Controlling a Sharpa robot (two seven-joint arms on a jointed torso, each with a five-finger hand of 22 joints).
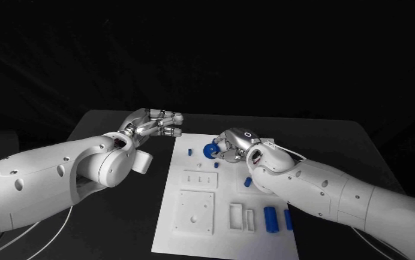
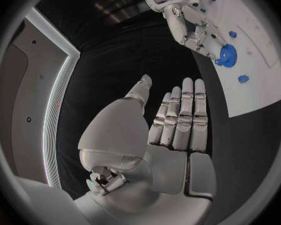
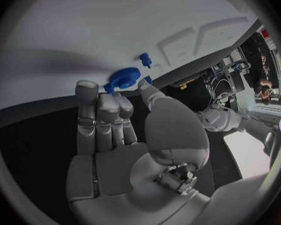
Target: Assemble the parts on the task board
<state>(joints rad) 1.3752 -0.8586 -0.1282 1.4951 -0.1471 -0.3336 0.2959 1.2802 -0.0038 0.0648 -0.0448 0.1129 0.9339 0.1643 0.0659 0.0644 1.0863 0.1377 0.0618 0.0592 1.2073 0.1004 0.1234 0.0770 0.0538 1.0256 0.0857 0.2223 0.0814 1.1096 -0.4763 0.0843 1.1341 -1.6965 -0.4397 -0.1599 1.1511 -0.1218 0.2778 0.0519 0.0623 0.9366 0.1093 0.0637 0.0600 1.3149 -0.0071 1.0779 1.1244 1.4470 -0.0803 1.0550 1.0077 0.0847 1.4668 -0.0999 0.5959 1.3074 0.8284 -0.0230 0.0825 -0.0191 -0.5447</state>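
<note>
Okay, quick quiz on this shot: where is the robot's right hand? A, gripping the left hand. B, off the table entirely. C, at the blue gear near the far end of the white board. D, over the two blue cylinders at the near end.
C: the right hand has its fingertips at the blue gear on the far part of the white board.

One white task board (image 1: 195, 212) | several blue parts, among them one gear (image 1: 211, 150) | two silver hands | one black worktop (image 1: 113, 224)
</note>
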